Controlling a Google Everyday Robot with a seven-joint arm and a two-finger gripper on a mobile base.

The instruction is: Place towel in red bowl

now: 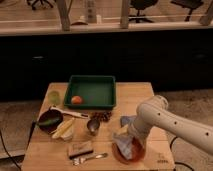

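Note:
The red bowl (125, 154) sits at the front right of the wooden table (135, 95). A pale blue-grey towel (127, 144) lies bunched inside it. My white arm comes in from the right and bends down over the bowl. My gripper (123, 132) is at the bowl's far rim, right above the towel, mostly hidden by the wrist. A bit of blue cloth (125, 120) shows on the table just behind the arm.
A green tray (102, 92) with an orange fruit (76, 100) stands at the back. A dark bowl (50, 120), a banana (62, 128), a metal cup (93, 126), a green cup (54, 97), a sponge (80, 149) and a fork (89, 158) lie left.

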